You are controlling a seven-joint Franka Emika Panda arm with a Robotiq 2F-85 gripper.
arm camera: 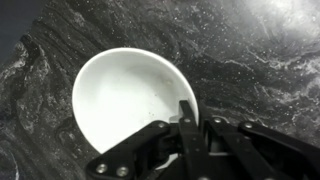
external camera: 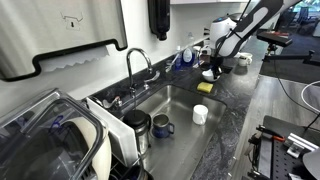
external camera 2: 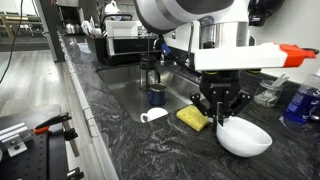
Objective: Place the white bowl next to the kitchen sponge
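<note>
The white bowl (external camera 2: 246, 139) sits low at the counter, just right of the yellow kitchen sponge (external camera 2: 192, 118), a small gap between them. In the wrist view the bowl (arm camera: 122, 98) fills the frame's left half over the dark marbled counter. My gripper (arm camera: 198, 120) pinches the bowl's near rim, one finger inside and one outside. It shows above the bowl in both exterior views (external camera 2: 222, 108) (external camera: 211, 72). The sponge (external camera: 204, 87) lies at the sink's far edge.
A white cup (external camera 2: 153, 116) and a dark blue mug (external camera 2: 157, 96) are in the sink basin (external camera: 175, 105). The faucet (external camera: 135, 62) stands behind the basin, a dish rack (external camera: 70, 140) beside it. A blue bottle (external camera 2: 300, 102) stands right of the bowl.
</note>
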